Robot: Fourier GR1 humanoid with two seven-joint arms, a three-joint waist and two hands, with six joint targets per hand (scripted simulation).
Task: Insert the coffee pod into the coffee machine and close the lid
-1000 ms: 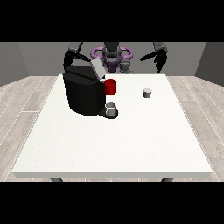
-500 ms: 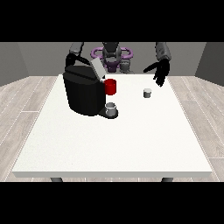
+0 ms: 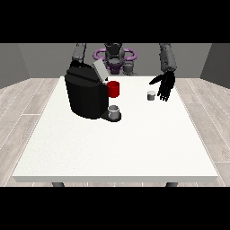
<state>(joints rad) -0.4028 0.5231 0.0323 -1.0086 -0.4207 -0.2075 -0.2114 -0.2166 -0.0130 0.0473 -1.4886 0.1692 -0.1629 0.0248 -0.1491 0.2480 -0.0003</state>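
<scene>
A black coffee machine (image 3: pixel 85 95) stands at the table's left back, its grey lid (image 3: pixel 99 70) tilted up and open. A red part (image 3: pixel 113 89) sticks out at its front, above a small grey cup (image 3: pixel 114 111) on its base. The small grey coffee pod (image 3: pixel 151 95) stands on the table to the right. The hand at the view's right (image 3: pixel 165 85) hangs just right of the pod with straight fingers pointing down, holding nothing. The arm at the view's left goes down behind the machine, and its hand is hidden.
The white table (image 3: pixel 117 148) stretches wide towards the camera. The robot's torso (image 3: pixel 115 58) with a purple ring stands behind the table's back edge. Wooden floor surrounds the table.
The hand at the view's right has come down and forward from above the table's back edge to just beside the pod. The machine, lid and pod have not moved.
</scene>
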